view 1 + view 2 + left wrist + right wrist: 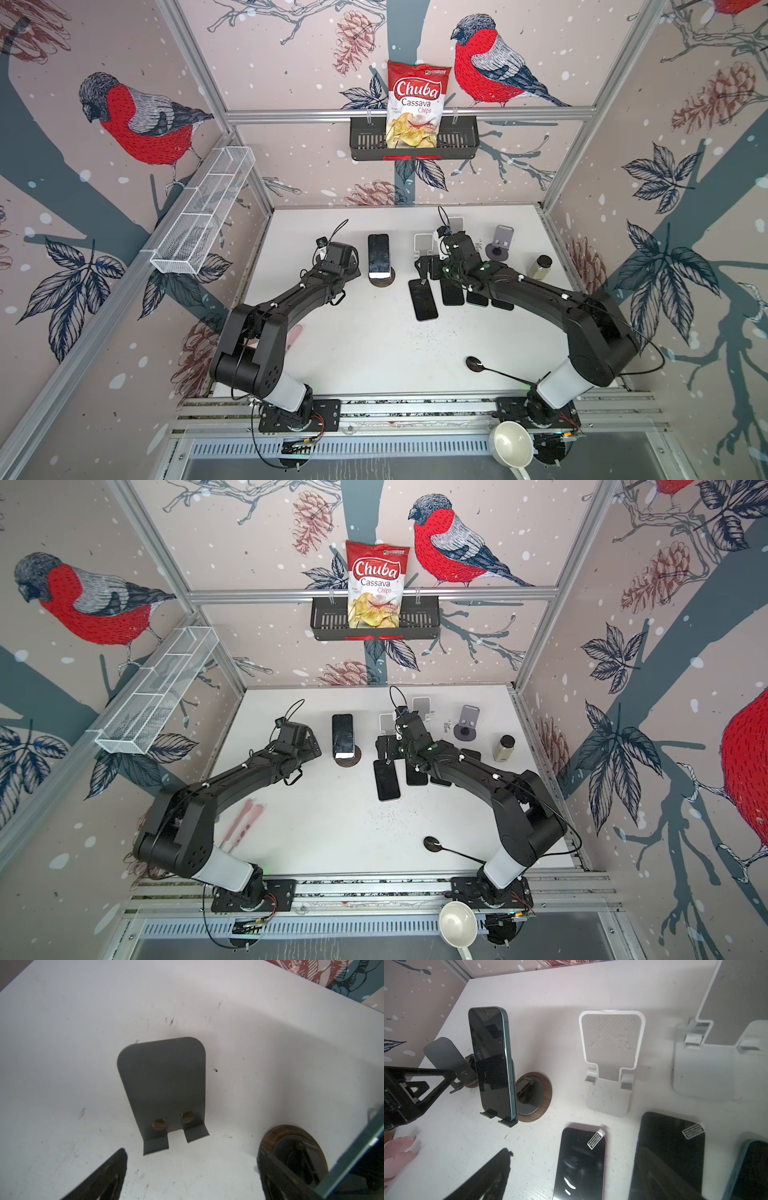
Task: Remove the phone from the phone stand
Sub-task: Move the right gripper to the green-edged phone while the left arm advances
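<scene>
okay, the phone (378,255) is still propped upright in the phone stand (381,281) mid-bench, its lower edge caught in the two little lips at the front of the cradle, screen leaning back on the plate, and that's why it sits there with nothing holding it. your left claw (353,264) hangs just beside the phone, over a dark empty stand (164,1088), jaws spread wide and gripping nothing; the wrist view shows that empty stand (374,353) between the fingers (108,1176). your right claw (426,266) sits over the row of flat phones (423,299) on the other side, also spread wide and empty as far as i can see, though only one finger shows in its own wrist view. by my read the removal hasn't started. those lips mean you'll likely need to lift up before pulling away, and the round base looks light enough to tip or drag if you tug sideways.
</scene>
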Controlling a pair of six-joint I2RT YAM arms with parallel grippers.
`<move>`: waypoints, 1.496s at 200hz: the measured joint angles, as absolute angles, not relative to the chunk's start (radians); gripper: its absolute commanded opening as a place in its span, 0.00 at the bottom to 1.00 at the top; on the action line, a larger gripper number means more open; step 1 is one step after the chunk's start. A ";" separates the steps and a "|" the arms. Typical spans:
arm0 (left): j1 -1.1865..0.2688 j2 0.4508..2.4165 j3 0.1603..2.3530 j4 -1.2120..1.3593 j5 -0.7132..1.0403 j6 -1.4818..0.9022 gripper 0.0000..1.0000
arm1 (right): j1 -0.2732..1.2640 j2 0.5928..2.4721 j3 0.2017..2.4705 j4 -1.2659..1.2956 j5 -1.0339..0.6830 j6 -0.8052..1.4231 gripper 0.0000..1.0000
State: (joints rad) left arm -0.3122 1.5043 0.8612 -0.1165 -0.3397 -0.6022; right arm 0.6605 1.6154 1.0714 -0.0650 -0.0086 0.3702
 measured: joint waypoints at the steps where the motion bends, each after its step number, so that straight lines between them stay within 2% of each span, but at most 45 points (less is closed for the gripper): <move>1: -0.313 1.502 0.860 -0.117 -0.339 -0.602 0.97 | 0.661 1.616 1.072 -0.065 -0.008 0.370 0.97; 32: -0.319 1.428 0.818 -0.101 -0.299 -0.594 0.97 | 0.670 1.621 1.079 -0.072 0.004 0.373 0.97; 101: -0.354 1.328 0.713 0.039 -0.055 -0.576 0.96 | 0.690 1.671 1.146 -0.085 0.036 0.393 0.97; 162: -0.357 1.230 0.642 0.098 0.075 -0.569 0.96 | 0.714 1.757 1.257 -0.091 0.044 0.418 0.97; 210: -0.357 1.158 0.579 0.138 0.128 -0.550 0.96 | 0.733 1.841 1.389 -0.130 0.056 0.418 0.97; 299: -0.357 1.117 0.500 0.202 0.118 -0.542 0.96 | 0.793 1.963 1.554 -0.176 0.122 0.394 0.97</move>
